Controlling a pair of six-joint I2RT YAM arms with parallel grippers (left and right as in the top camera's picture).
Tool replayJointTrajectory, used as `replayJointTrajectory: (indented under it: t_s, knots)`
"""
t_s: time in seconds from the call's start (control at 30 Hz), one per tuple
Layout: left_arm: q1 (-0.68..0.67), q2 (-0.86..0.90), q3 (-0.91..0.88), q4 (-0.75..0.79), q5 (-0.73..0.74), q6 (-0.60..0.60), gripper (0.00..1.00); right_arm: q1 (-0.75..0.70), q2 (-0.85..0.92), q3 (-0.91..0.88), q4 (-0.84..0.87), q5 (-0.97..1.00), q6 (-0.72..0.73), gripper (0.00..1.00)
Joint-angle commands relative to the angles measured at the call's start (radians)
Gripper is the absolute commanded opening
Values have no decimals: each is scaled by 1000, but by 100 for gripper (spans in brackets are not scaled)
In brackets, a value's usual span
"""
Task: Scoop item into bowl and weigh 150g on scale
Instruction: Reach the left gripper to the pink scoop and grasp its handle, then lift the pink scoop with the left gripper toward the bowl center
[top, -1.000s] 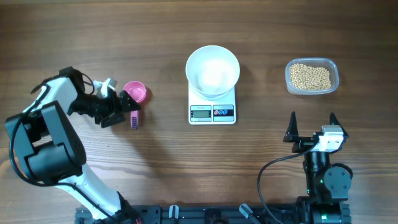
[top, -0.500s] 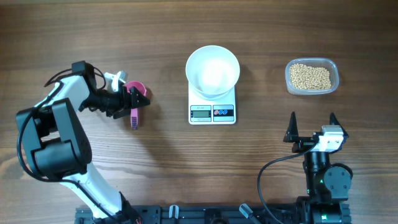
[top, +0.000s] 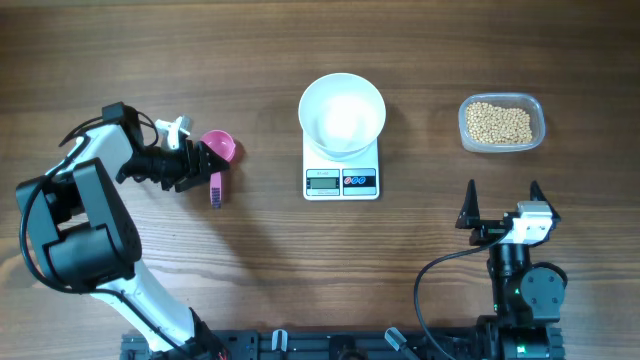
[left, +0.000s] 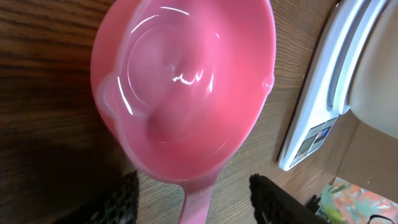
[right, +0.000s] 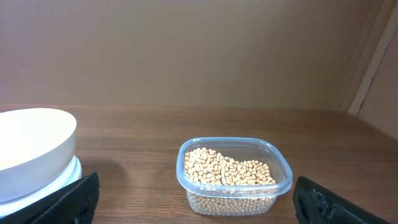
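Left gripper (top: 207, 172), well left of the scale (top: 342, 181): jaws are seen parted, straddling the pink scoop's (top: 220, 148) handle, with a gap on both sides. White bowl (top: 342, 113) is seated on the scale. Soybeans (top: 499, 123) are held in a clear tub (top: 540, 126) right of the scale. Right gripper (top: 502, 190), below-right of the scale in the overhead view, is spread wide and grips nothing.

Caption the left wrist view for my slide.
Empty pink scoop on the wooden table, handle between the left gripper's open fingers; scale and white bowl at right.
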Motion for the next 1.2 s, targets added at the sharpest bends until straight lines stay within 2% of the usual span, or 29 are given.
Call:
replayJointTrajectory:
  t_s: [0.0,0.13,0.23,0.7,0.83,0.9,0.97,1.03,1.17]
  knots:
    - [-1,16,-6,-6,7,-2,55,-5,-6,-1,3,6,18,100]
    - [-1,16,-6,-7,21,-2,53,-5,-6,-1,3,6,19,100]
    - [-1,16,-6,-8,21,-2,45,-5,-6,-1,3,6,19,99]
    - [-1,16,-6,-10,21,-2,27,-5,-6,-1,3,6,18,100]
    - [-1,16,-6,-10,21,-2,17,-5,-6,-1,3,6,19,100]
    - [-1,16,-6,-10,21,-2,8,-5,-6,-1,3,6,19,100]
    - [-1,16,-6,-10,22,-3,6,-5,-6,-1,3,6,19,100]
    - [0,16,-6,-10,53,-3,4,-5,-6,-1,3,6,18,100]
    - [9,16,11,-3,224,-3,4,-5,-6,-1,3,6,19,100]
